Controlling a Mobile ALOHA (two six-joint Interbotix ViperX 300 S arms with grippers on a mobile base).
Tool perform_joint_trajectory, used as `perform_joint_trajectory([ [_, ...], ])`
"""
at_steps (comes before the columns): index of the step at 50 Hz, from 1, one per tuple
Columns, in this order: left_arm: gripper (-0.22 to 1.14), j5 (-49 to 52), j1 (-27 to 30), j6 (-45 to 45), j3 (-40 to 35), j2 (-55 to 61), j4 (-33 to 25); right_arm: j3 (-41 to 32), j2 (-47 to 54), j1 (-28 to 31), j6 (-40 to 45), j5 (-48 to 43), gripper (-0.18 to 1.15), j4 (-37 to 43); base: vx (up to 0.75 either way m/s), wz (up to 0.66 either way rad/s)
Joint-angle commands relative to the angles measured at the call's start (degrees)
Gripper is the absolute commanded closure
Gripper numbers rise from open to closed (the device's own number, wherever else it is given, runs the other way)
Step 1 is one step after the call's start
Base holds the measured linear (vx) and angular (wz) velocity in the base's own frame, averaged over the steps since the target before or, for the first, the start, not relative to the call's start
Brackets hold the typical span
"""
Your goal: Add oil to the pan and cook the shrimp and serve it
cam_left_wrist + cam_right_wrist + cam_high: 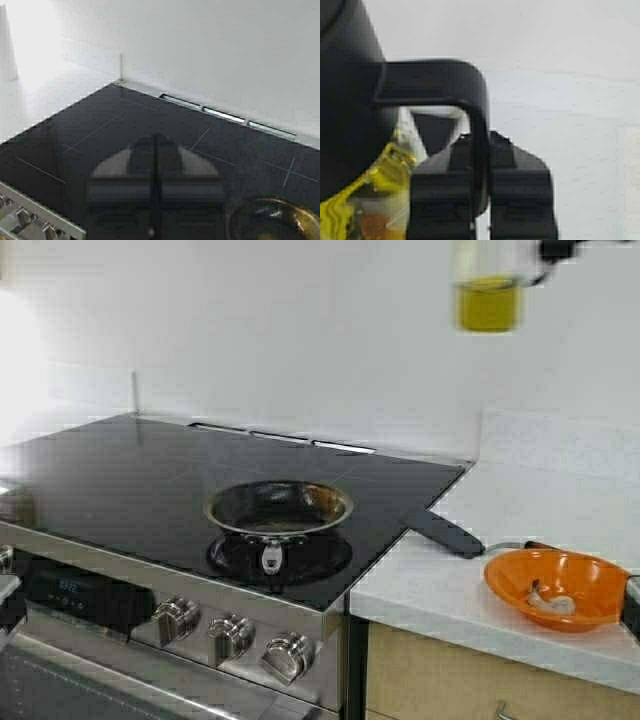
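The steel pan [278, 508] sits on the front burner of the black cooktop [130, 480], its stubby handle toward me. High above the counter hangs the clear jug of yellow-green oil [487, 302], upright and well right of the pan. My right gripper [548, 252] holds it, shut on the jug's black handle [479, 150]; the oil [387, 172] shows beside the fingers. The pale shrimp [552, 601] lies in the orange bowl [590, 575] on the counter. My left gripper [156, 150] is shut and empty, over the cooktop with the pan [272, 220] off to one side.
A black utensil handle [445, 532] lies across the cooktop's right edge onto the white counter [560, 490]. Stove knobs [232, 636] line the front panel. A dark object [632, 606] sits at the right edge by the bowl. The white wall rises behind.
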Motion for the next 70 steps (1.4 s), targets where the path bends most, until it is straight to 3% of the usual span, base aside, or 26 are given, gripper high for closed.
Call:
perform_joint_trajectory([
  [1, 0.89, -0.26, 0.09, 0.09, -0.53, 0.18, 0.00, -1.67, -2.37, -7.82, 1.49, 2.72, 0.91, -4.13, 0.00, 0.00],
  [13, 0.89, -0.35, 0.09, 0.26, -0.53, 0.09, 0.09, -5.54, 2.37, -20.39, 7.73, 7.21, 0.91, -6.33, 0.00, 0.00],
  [29, 0.89, -0.53, 0.09, 0.70, 0.00, 0.09, -0.09, -14.77, 15.29, -28.48, 8.53, 6.86, 0.91, -10.99, 0.00, 0.00],
  [48, 0.89, -1.49, 0.18, 1.32, 0.62, 0.00, 0.00, -26.54, 33.40, -33.22, 11.16, 4.92, 0.91, -11.78, 0.00, 0.00],
  [60, 0.89, -2.02, 0.18, 1.85, 0.97, 0.00, 0.00, -30.06, 41.92, -34.10, 18.02, -0.70, 0.91, -20.04, 0.00, 0.00],
  [70, 0.89, -2.02, 0.09, 2.11, 1.14, 0.09, 0.00, -31.73, 46.32, -34.45, 30.50, -5.01, 0.91, -30.32, 0.00, 0.00],
])
